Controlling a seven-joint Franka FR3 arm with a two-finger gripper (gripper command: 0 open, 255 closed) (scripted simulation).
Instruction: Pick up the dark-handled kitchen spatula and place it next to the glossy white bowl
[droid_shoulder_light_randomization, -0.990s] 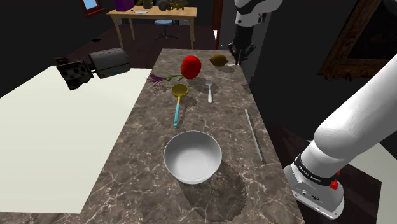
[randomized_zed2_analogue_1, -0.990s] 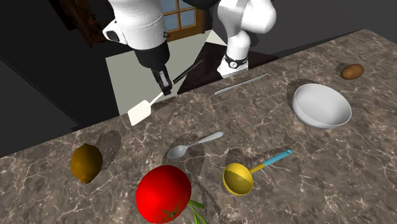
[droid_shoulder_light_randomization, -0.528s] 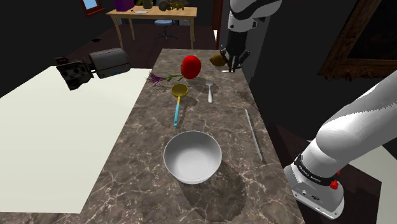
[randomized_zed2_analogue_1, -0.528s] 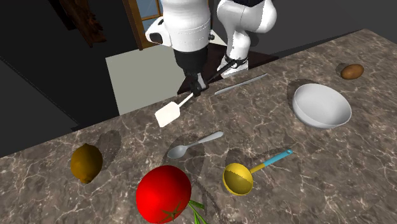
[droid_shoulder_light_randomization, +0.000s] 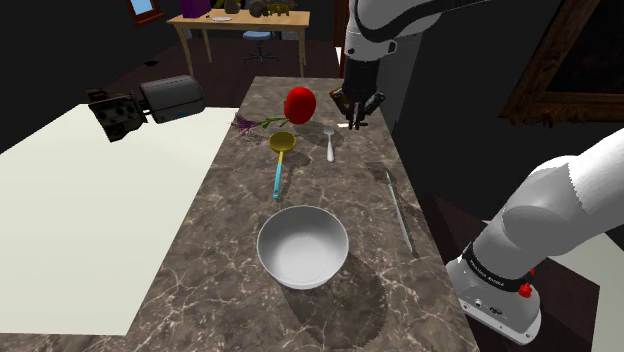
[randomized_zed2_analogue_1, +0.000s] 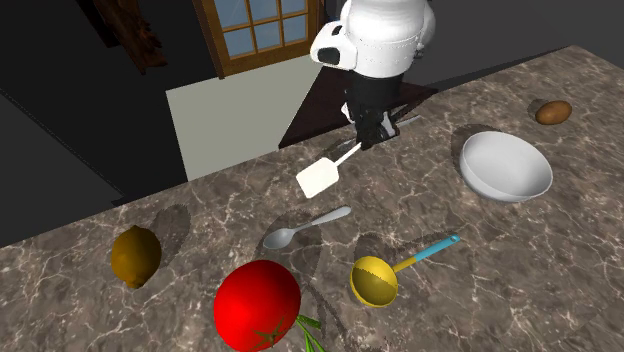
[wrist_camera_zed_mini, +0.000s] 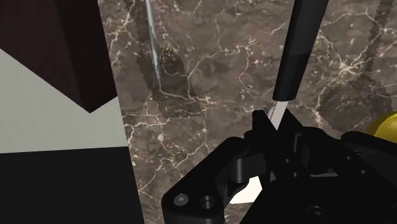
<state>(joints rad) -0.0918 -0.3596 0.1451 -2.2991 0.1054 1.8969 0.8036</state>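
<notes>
Tool (randomized_zed2_analogue_1: 366, 142) clamped on spatula (randomized_zed2_analogue_1: 318, 180) abv dark marble counter (randomized_zed2_analogue_1: 560, 230); window (randomized_zed2_analogue_1: 262, 28) in bkgd.

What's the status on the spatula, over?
Gripper shut on spatula, lifted above the counter. Bowl not yet reached. Spoon and ladle lie on the counter near the route.

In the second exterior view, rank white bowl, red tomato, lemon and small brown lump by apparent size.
Largest: white bowl and red tomato, about alike; the tomato lies nearer the camera, so unranked.
Then the lemon.
Smallest: the small brown lump, far from the camera.
</notes>
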